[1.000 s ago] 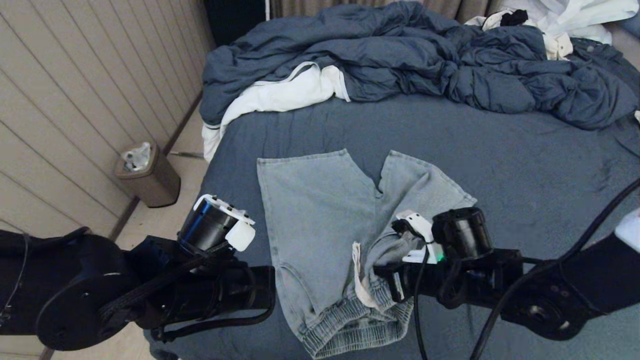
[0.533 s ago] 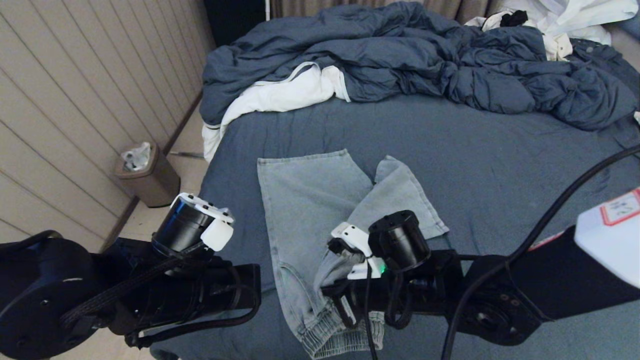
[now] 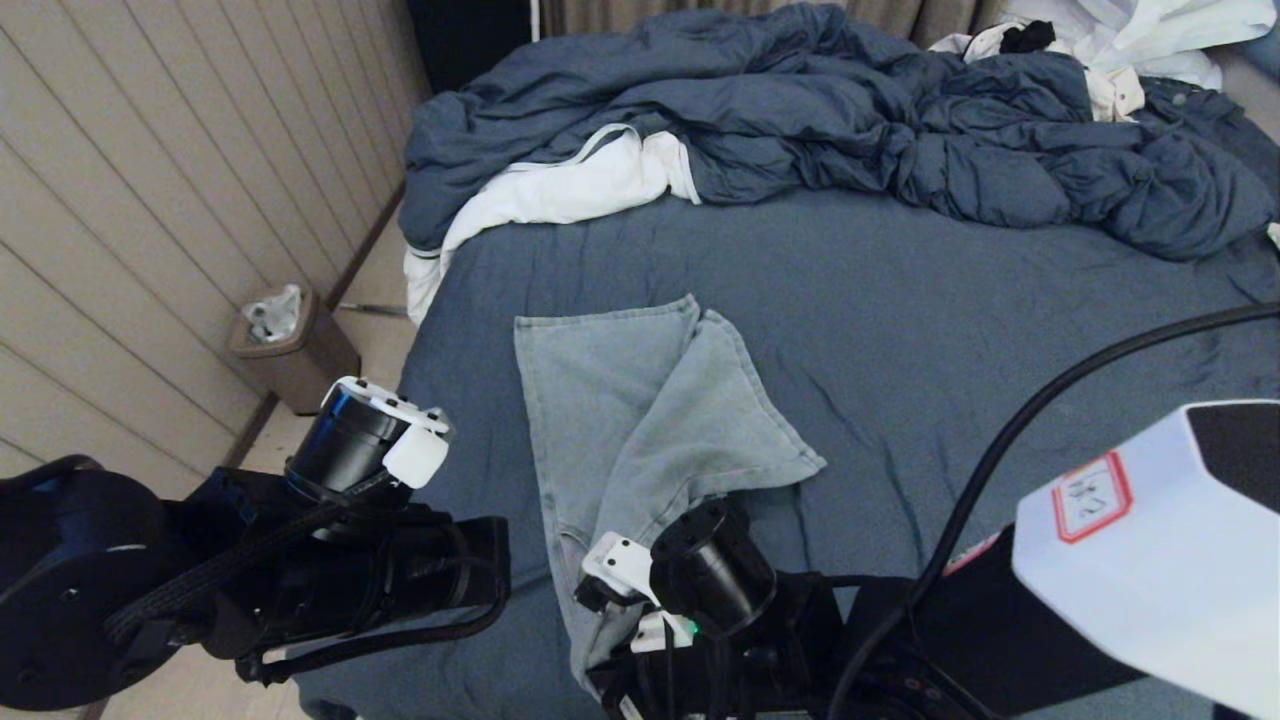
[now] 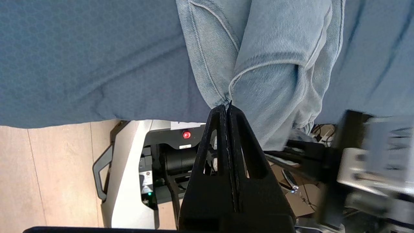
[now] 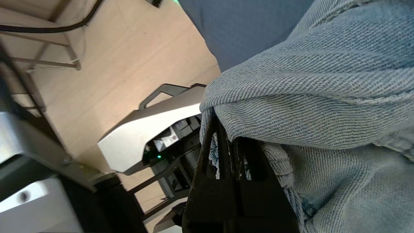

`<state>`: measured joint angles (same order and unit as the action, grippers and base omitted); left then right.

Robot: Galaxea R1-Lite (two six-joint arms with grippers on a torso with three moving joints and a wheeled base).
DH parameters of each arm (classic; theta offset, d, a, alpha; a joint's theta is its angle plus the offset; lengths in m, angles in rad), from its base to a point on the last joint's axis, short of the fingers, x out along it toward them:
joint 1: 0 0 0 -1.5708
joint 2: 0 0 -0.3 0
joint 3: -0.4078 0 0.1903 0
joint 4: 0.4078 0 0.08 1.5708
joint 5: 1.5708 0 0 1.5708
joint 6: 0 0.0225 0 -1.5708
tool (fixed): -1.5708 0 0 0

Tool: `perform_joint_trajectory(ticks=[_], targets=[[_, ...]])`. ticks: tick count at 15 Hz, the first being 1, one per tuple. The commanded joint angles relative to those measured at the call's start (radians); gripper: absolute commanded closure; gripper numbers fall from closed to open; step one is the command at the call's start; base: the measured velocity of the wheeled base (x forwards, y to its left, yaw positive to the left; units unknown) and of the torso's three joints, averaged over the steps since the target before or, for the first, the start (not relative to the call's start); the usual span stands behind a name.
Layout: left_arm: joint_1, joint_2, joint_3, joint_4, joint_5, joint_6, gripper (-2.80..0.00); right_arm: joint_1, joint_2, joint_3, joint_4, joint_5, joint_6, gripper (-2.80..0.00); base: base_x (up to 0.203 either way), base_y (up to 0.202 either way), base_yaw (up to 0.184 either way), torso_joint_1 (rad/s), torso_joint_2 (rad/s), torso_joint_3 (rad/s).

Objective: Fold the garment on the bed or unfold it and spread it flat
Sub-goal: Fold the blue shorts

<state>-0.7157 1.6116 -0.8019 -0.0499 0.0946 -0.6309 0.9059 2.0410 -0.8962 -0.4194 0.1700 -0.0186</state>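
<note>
The light blue shorts (image 3: 640,420) lie on the bed (image 3: 950,330) near its front edge. One leg is folded across the other, and both hems point to the far side. My right gripper (image 5: 230,137) is shut on the shorts (image 5: 307,97) at the waist end, and denim drapes over its fingertips. In the head view that gripper is hidden under its own wrist (image 3: 700,570). My left gripper (image 4: 227,108) is shut with nothing seen between its fingers. Its tips are just off the side seam of the shorts (image 4: 275,64), at the bed's front edge. The waistband and drawstring are hidden.
A puffy dark blue duvet (image 3: 850,110) is heaped along the far side, with a white cloth (image 3: 560,190) at its left end. More white clothing (image 3: 1150,30) lies at the back right. A brown bin (image 3: 295,350) stands on the floor by the panelled wall.
My right gripper has swung left and toward me with the waist, pulling the right leg over onto the left leg. The left arm has drawn back a little to the left.
</note>
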Motion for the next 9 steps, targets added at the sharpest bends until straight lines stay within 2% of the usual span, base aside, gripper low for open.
perform_joint_trajectory(ticks=[1,2,7,9], targets=[[0.004,0.013,0.001,-0.004,-0.003,-0.004,0.00,-0.002,0.040,-0.001,-0.003,-0.017,0.001,0.00,0.000,0.000,0.000,0.000,0.00,0.000],[0.007,0.016,0.000,-0.007,-0.003,-0.004,0.00,-0.003,0.041,0.004,-0.005,-0.029,-0.001,-2.80,0.000,0.000,0.000,0.000,0.00,0.000],[0.007,0.005,0.000,-0.005,-0.003,-0.001,0.00,-0.011,-0.005,0.014,-0.010,-0.041,-0.003,-2.80,0.000,0.000,0.000,0.000,0.00,0.000],[0.007,-0.004,-0.010,-0.005,-0.002,-0.001,0.00,-0.039,-0.061,0.018,-0.010,-0.040,-0.002,-2.80,0.000,0.000,0.000,0.000,0.00,0.000]])
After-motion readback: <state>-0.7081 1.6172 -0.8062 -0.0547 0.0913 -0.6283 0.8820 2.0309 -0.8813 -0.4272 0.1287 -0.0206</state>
